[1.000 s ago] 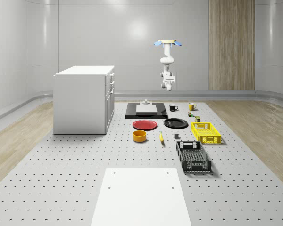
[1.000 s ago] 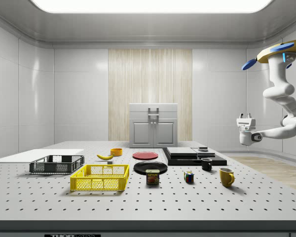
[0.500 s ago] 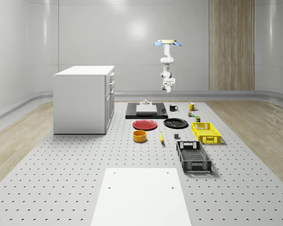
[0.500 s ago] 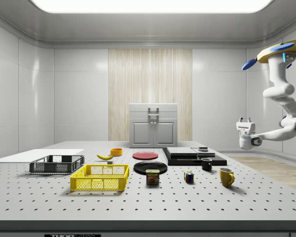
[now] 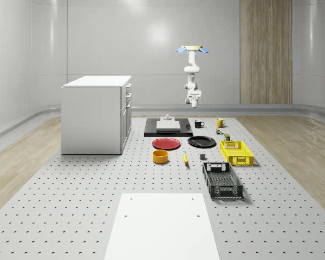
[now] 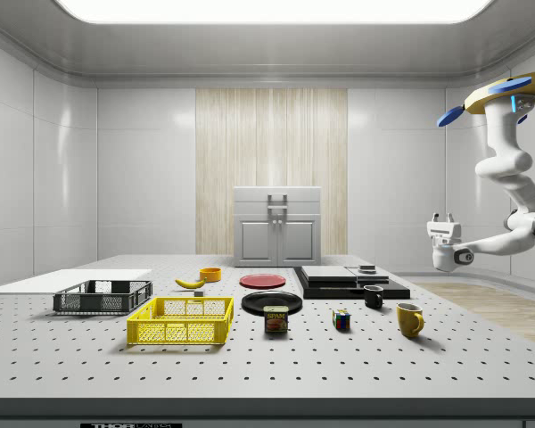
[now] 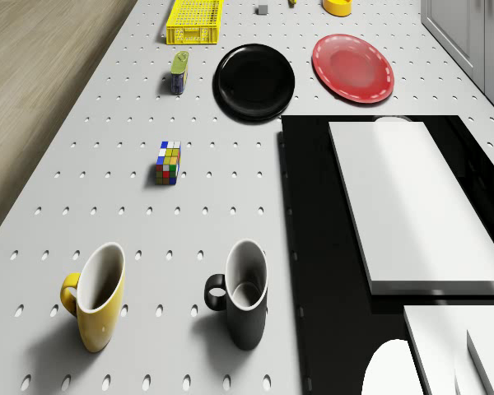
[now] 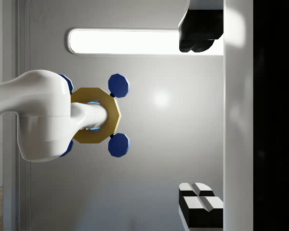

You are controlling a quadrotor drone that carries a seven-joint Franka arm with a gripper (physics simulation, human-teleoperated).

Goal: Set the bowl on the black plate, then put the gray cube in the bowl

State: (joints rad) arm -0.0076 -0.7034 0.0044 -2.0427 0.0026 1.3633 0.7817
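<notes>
The drone [image 6: 506, 94] is hovered beyond the perforated table [image 5: 86, 206]; the upturned gripper [image 6: 443, 217] is held parted, round bowl [image 5: 161, 156] and glossy black plate [image 5: 202, 142] far below.

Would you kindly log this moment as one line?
drone: hovering past table's far end | tool: open, pointing up, empty | orange bowl: on table | black plate: bare

The drone [image 6: 508, 92] has a flat gold octagonal body with blue rotor pods, carrying a glossy white segmented arm [image 6: 508, 169] with rounded joints.
</notes>
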